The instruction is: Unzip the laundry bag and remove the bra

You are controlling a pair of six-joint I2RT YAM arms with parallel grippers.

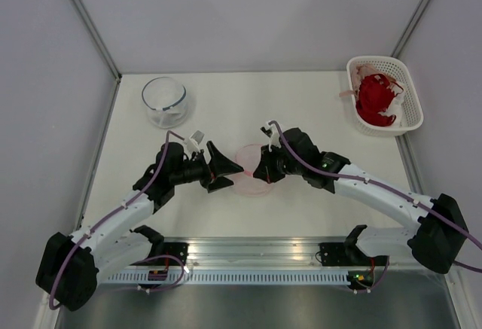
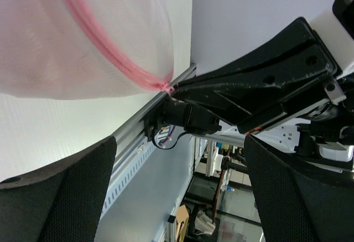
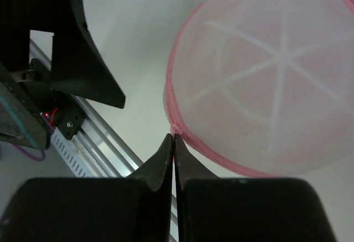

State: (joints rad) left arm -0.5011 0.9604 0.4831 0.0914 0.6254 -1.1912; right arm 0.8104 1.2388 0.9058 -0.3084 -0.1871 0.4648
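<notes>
L pincer (image 1: 228,176): released, jaws wide, just left of the laundry bag (image 1: 248,172); no contact seen.
R pincer (image 3: 175,138): clenched, tips nipping the small pink knot on the bag rim, prob. the zip tab.
Bag: held up off table (image 1: 301,103) by R, betw. both pincers, looks zipped.
Bra (image 3: 276,81): red, in the white basket at back right; bag looks empty.
Key relation: rim curves away from R tips both ways; the tab sits on R's side, so R likely pulls while L steadies.
</notes>
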